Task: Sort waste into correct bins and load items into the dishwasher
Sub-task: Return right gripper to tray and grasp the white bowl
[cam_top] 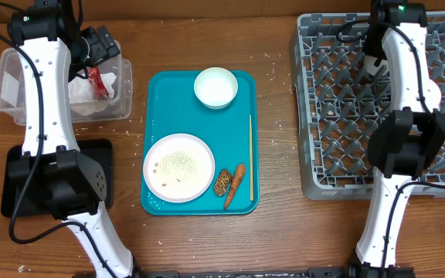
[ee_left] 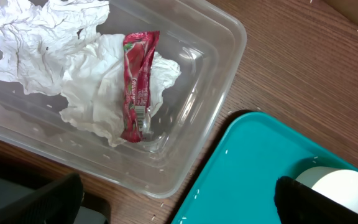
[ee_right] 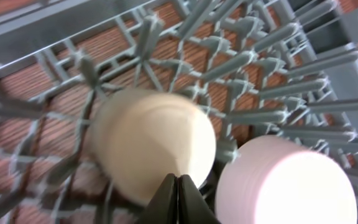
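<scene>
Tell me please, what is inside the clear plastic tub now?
Inside the clear plastic tub lie crumpled white paper and, on top of it, a red wrapper. Whatever lies beneath the paper is covered and cannot be seen.

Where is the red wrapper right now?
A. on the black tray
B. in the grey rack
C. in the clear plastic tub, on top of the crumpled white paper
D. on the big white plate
C. The left wrist view shows the red wrapper lying on the crumpled white paper inside the clear plastic tub; the overhead view also shows it in that tub, not on the plate.
</scene>
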Robot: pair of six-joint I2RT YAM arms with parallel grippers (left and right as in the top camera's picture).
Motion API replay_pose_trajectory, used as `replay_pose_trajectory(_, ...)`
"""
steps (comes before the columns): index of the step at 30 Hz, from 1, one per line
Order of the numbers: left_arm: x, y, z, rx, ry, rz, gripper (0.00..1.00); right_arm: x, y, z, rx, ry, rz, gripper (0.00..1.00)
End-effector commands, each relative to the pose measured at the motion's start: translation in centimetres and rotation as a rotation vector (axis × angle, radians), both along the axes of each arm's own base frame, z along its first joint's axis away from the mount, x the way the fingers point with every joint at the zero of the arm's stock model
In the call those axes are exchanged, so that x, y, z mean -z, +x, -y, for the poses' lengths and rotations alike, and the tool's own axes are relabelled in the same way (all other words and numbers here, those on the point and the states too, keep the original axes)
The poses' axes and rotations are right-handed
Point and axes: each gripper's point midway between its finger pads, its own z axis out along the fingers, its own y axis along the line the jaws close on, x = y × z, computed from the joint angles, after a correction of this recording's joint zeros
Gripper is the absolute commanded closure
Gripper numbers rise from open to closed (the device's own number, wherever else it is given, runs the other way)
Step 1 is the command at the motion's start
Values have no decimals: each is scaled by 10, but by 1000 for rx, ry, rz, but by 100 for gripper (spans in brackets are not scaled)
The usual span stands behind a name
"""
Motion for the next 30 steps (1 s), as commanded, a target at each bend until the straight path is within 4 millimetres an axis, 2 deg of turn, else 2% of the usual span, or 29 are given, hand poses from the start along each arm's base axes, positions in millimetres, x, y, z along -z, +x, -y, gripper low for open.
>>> replay_pose_trajectory(1, -9, -1, 1, -11, 9, 20, 0, -62, 1, -21, -37, 109, 156, 89)
replay_pose_trajectory(4, -9, -1, 1, -11, 9, 19, 0, -91, 1, -41, -92, 198, 231, 83)
replay_pose_trajectory(5, -9, -1, 1, -11, 9, 19, 0, -105, 2, -54, -131, 262, 272, 83)
replay_pose_trajectory(6, -9, -1, 1, -11, 9, 20, 0, -107, 2, -58, -142, 279, 280, 83)
replay_pose_trajectory(9, -9, -1, 1, -11, 9, 19, 0, -126, 8, -110, -355, 504, 332, 81)
replay_pose_trajectory(11, -9, -1, 1, -11, 9, 19, 0, -136, 7, -153, -521, 667, 350, 75)
replay_pose_trajectory(14, -9, -1, 1, -11, 9, 20, 0, -139, 2, -200, -665, 785, 337, 70)
replay_pose_trajectory(15, -9, -1, 1, -11, 9, 19, 0, -137, 1, -212, -685, 787, 325, 69)
replay_pose_trajectory(16, -9, -1, 1, -11, 9, 19, 0, -135, -2, -228, -727, 776, 309, 63)
replay_pose_trajectory(20, -9, -1, 1, -11, 9, 19, 0, -119, -9, -287, -863, 707, 245, 31)
replay_pose_trajectory(25, -9, -1, 1, -11, 9, 19, 0, -73, -16, -353, -917, 515, 143, 29)
replay_pose_trajectory(30, -9, -1, 1, -11, 9, 19, 0, -18, -29, -411, -982, 409, 48, 30)
